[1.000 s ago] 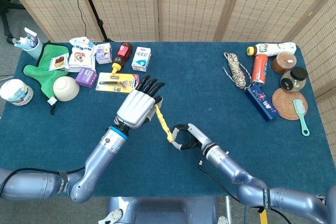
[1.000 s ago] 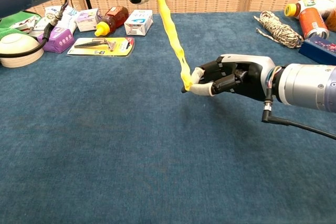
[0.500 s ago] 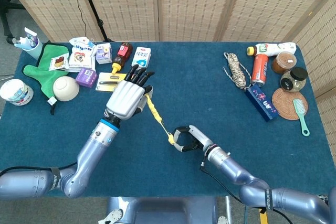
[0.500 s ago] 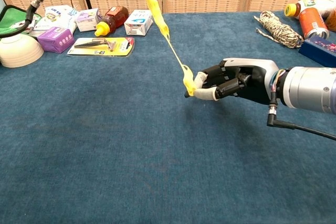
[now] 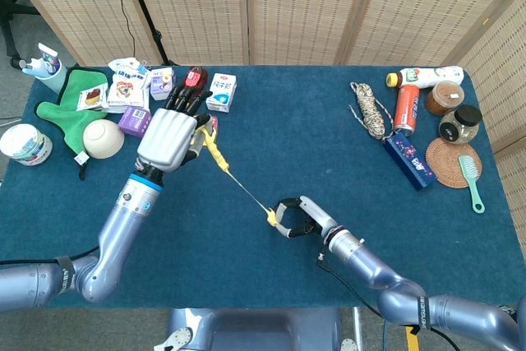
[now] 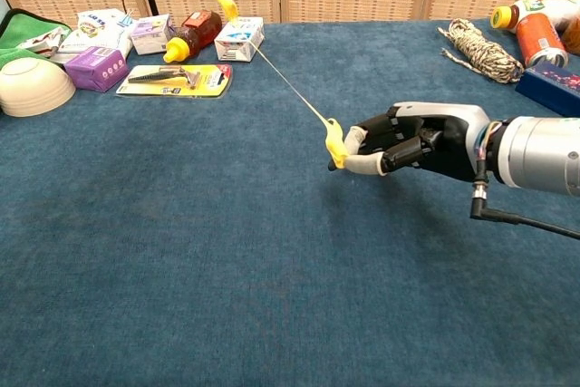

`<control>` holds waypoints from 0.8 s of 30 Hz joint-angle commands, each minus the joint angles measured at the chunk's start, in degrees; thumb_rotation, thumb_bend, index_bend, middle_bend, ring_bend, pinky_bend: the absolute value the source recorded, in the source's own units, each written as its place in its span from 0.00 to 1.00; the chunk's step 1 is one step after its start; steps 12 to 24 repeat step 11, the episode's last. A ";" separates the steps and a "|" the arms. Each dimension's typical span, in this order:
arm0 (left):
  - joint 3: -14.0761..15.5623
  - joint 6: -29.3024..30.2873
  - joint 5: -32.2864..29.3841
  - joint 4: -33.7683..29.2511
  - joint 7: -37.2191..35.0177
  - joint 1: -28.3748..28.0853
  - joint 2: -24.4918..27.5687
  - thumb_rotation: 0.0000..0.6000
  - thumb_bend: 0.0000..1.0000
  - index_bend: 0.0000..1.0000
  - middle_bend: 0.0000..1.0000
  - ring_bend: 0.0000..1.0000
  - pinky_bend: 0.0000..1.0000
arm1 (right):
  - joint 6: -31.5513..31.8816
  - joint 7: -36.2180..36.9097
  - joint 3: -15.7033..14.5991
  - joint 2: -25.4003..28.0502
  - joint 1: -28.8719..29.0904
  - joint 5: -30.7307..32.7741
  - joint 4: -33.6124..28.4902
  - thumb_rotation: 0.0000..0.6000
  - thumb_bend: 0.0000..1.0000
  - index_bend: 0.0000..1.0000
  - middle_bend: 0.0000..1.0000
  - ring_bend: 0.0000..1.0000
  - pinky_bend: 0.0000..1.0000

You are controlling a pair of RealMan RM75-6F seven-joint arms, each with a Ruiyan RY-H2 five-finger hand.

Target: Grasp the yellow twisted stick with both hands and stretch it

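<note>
Left hand [image 5: 170, 136] grips the yellow twisted stick's [image 5: 212, 147] thick end, raised near the razor pack [image 6: 174, 80]. Right hand [image 6: 412, 140] pinches the other end; the middle is a thin taut strand.

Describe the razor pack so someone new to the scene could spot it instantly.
Start at the clutter in the blue table's far-left corner, by the green cloth. Just right of the white bowl, in front of the small cartons, lies the razor pack: a flat yellow card, the only flat item among upright boxes and bottles.

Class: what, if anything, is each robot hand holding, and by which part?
Both hold the yellow stick: the left hand grips its upper end, the right hand pinches its lower end.
</note>
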 commanded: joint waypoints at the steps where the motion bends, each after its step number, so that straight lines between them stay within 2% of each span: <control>1: -0.02 0.03 0.07 0.37 -0.65 0.52 0.88 1.00 0.56 0.72 0.17 0.08 0.00 | 0.00 0.01 -0.05 0.06 -0.05 -0.01 0.04 1.00 0.68 0.68 0.37 0.15 0.00; 11: 0.19 -0.62 -0.96 2.57 -3.43 2.67 3.67 1.00 0.56 0.72 0.17 0.08 0.00 | -0.01 0.11 -0.01 0.18 -0.10 -0.06 0.38 1.00 0.68 0.68 0.37 0.15 0.00; 24: 0.19 -0.62 -0.96 2.57 -3.43 2.67 3.67 1.00 0.56 0.72 0.17 0.08 0.00 | -0.01 0.11 -0.01 0.18 -0.10 -0.06 0.38 1.00 0.68 0.68 0.37 0.15 0.00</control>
